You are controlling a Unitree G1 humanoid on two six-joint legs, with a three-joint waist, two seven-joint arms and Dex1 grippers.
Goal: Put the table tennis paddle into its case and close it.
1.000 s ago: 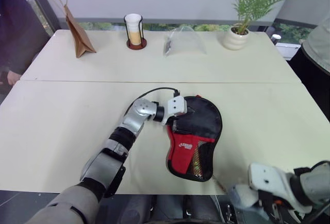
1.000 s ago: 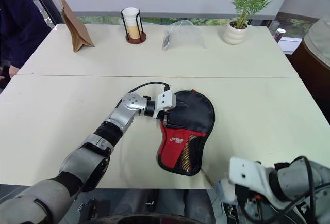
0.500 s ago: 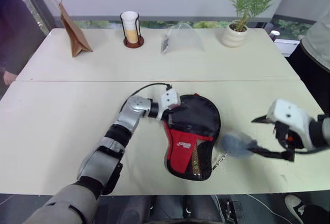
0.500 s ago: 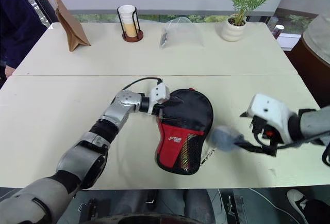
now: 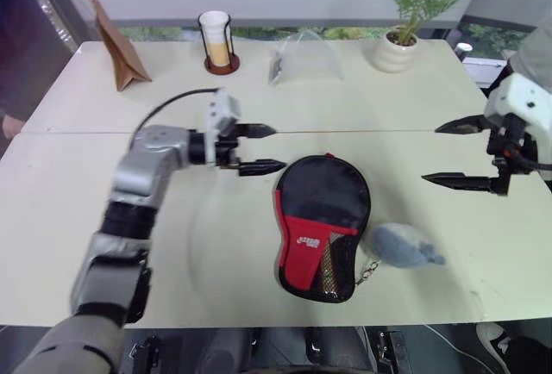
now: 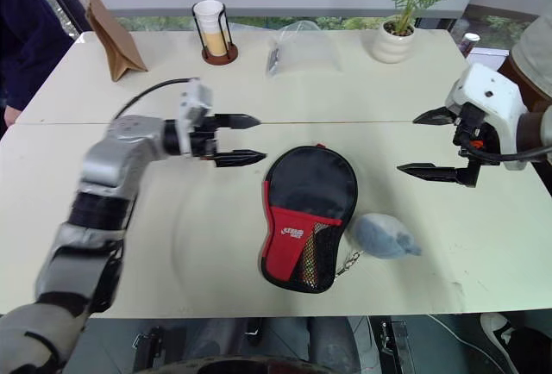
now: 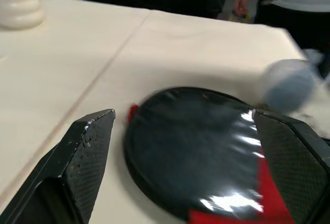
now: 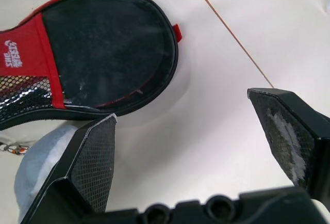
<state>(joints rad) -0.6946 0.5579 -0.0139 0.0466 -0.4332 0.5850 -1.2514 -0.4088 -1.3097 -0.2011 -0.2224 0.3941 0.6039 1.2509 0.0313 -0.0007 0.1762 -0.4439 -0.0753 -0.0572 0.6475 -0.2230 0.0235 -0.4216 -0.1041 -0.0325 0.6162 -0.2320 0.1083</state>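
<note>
— Left hand?
— Raised on a bent arm, pointing sideways toward the right, fingers spread wide, holding nothing.
— Right hand?
— Also raised, fingers apart, aimed inward, empty.

**Case flat on table, both grippers spread and clear**

The case lies flat on the cream table, round black end away from the robot, red panel and mesh pocket toward the near edge. Grey plush charm rests just beside its right edge, joined by a short chain.

Left gripper hovers left of the case, fingers spread, holding nothing. Right gripper hangs well to the right, fingers wide apart, empty.

Far edge: brown paper bag, cup in a stand, clear plastic bag, potted plant.
</note>
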